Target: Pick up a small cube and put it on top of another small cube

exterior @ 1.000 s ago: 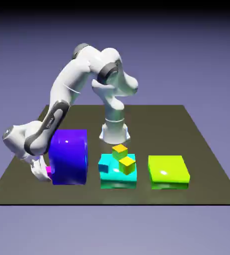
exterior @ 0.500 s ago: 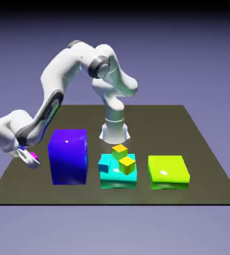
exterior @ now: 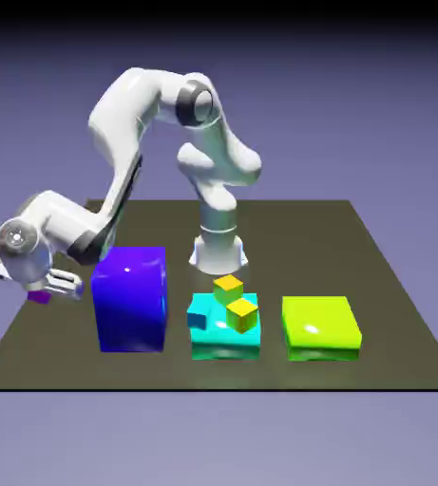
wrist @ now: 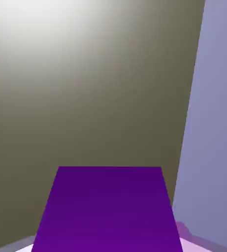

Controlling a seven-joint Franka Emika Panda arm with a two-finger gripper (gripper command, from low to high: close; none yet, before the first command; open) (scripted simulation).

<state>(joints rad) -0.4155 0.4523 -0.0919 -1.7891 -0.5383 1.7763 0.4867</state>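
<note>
The small cube sits between the jaws, which are closed tight on it. In the hand view the cube fills the lower middle as a broad purple face, hiding most of the fingertips; only pale slivers of them show at its lower corners. Beyond it lies bare table, with the table's edge and the backdrop running down the hand view's right side.

In the exterior view the gripper hangs at the exterior view's left edge of the table, the cube showing just under the hand as a small dark-magenta spot. The blue block stands near the jaws, on the exterior view's right of them, apart from the hand. Farther that way, well apart from the jaws, a cyan block carries two yellow cubes, and a lime block lies beyond it.

A second ago the hand was low and pressed close against the blue block's side, the cube barely visible at the block's foot. Half a second ago it had swung outward toward the exterior view's left, cube in grip. Now the hand has turned and risen slightly, the cube held clear of the block, and the arm's elbow stands higher. The other blocks have not moved.
</note>
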